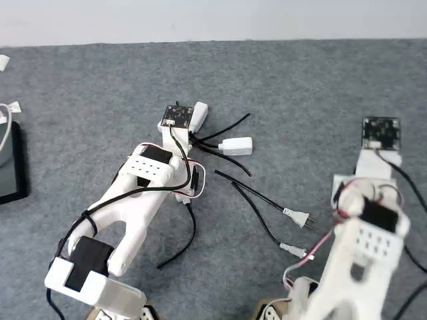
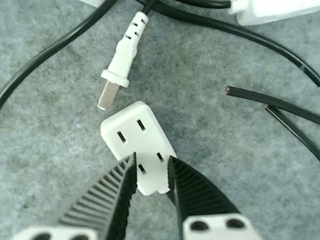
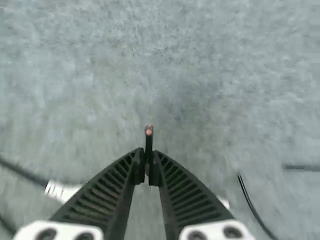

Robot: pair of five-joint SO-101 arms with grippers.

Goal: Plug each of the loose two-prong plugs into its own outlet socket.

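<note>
The white outlet socket (image 2: 131,134) is gripped at one end by the left gripper (image 2: 150,161), with a jaw pressed on each side and the slots facing the wrist camera. In the high view it sits in the middle of the frame on the grey mat (image 1: 307,80). A white two-prong plug (image 2: 121,62) lies just beside it. Its prongs point at the socket's free end, close but not in.

A second socket (image 1: 237,145) sits to the upper right of the held one in the high view, with black cords (image 1: 257,200) spread around it. Two more loose plugs lie right of centre in the lower half, one (image 1: 300,218) above the other (image 1: 293,250), near the right arm.

The right gripper (image 3: 146,152) is clenched on a thin black cord end (image 3: 148,132), which pokes out just past the fingertips. A dark flat slab (image 1: 10,167) sits at the left edge.
</note>
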